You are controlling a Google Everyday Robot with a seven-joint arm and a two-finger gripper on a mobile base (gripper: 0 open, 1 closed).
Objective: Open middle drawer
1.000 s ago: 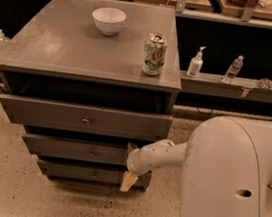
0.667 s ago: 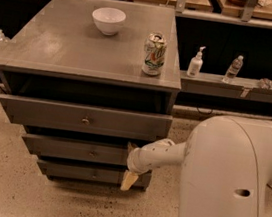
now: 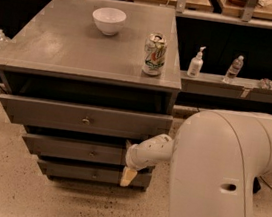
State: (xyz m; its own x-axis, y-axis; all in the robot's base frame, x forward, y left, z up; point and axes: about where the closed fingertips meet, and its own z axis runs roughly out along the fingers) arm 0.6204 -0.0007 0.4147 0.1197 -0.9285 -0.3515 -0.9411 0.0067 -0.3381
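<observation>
The grey cabinet (image 3: 84, 47) has three drawers. The middle drawer (image 3: 70, 148) is a wide shallow grey front with a small dull round knob (image 3: 93, 153). It sits a little further back than the top drawer (image 3: 49, 113), which sticks out slightly and has a shinier knob (image 3: 86, 120). The lowest drawer (image 3: 76, 172) is below. My gripper (image 3: 127, 175) is at the right end of the drawer fronts. It hangs down from the white wrist (image 3: 146, 151) in front of the middle and lowest drawers, well right of the middle knob.
A white bowl (image 3: 108, 20) and a soda can (image 3: 154, 54) stand on the cabinet top. A soap dispenser (image 3: 196, 63) and a water bottle (image 3: 234, 69) stand on the ledge to the right. My white body (image 3: 222, 178) fills the right foreground. The floor is speckled.
</observation>
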